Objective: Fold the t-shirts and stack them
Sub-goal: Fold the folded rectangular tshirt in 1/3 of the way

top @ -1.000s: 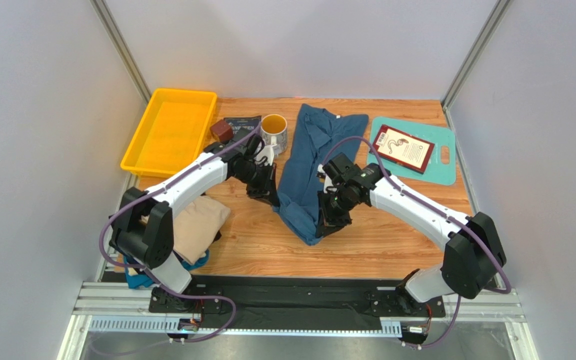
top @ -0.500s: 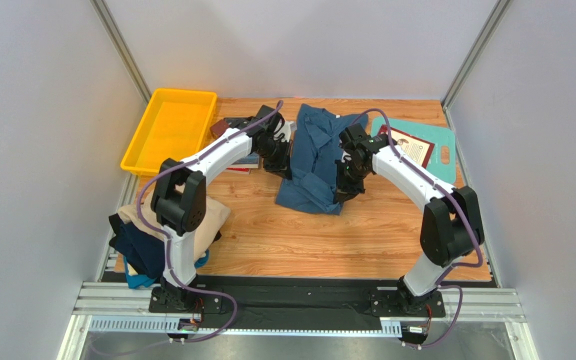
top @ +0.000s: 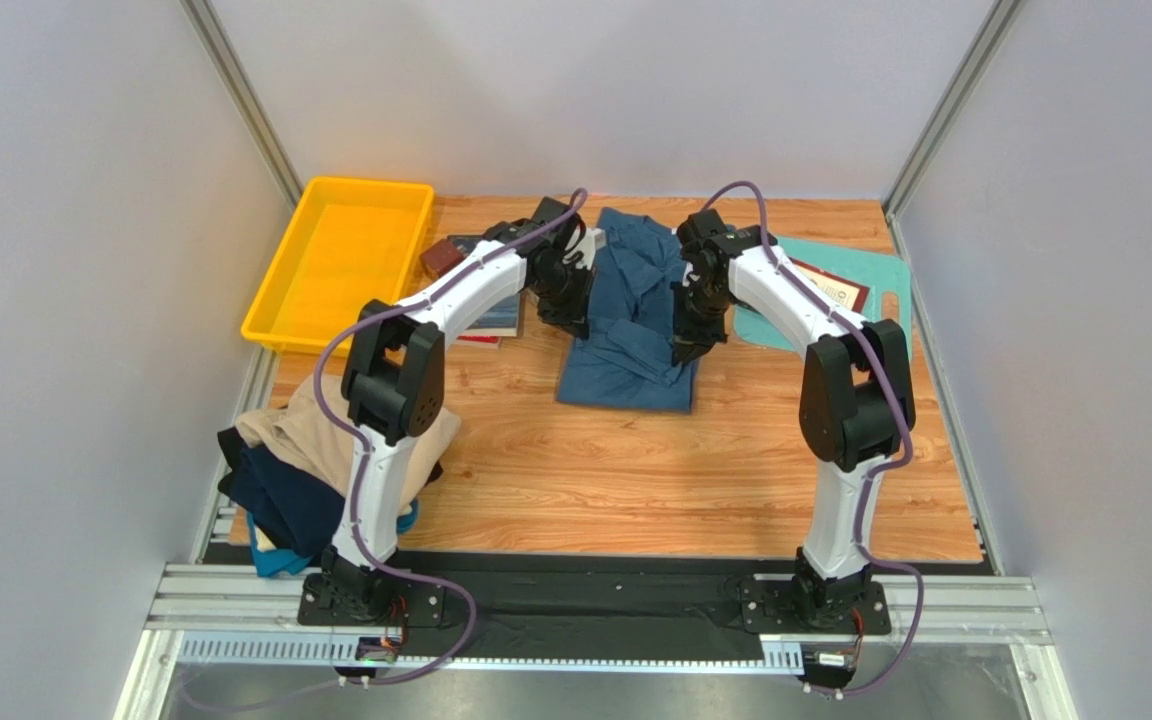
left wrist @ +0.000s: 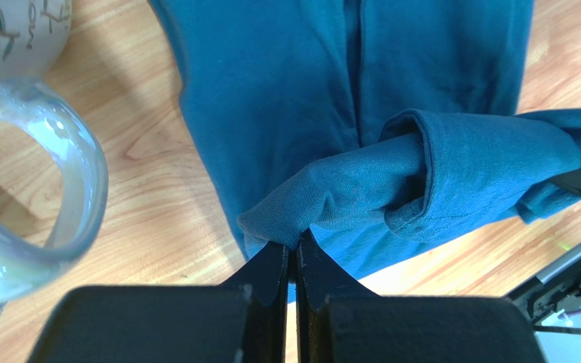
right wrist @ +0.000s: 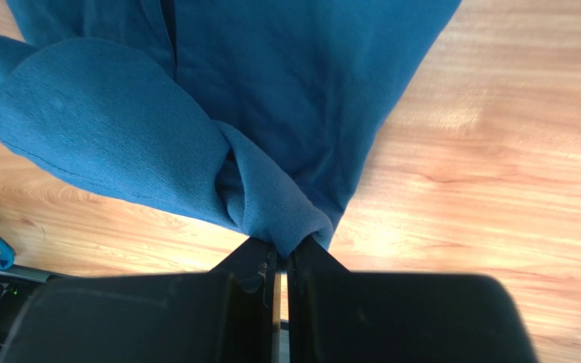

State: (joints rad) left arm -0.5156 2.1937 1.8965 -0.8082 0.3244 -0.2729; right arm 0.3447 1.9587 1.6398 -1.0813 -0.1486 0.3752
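The left gripper [left wrist: 295,246] and right gripper [right wrist: 281,253] are each clenching a corner of the teal-blue t-shirt [top: 630,338], lying at upper centre of the overhead view, apparently to carry its near half evenly over the far half.

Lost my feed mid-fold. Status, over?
Both shut on teal-blue t-shirt edge: left hand, right hand. Shirt folded over itself, far centre. Mug close beside left hand.

The top camera looks down from high behind; both wrist cameras peer closely down at the teal-blue t-shirt [left wrist: 437,68].
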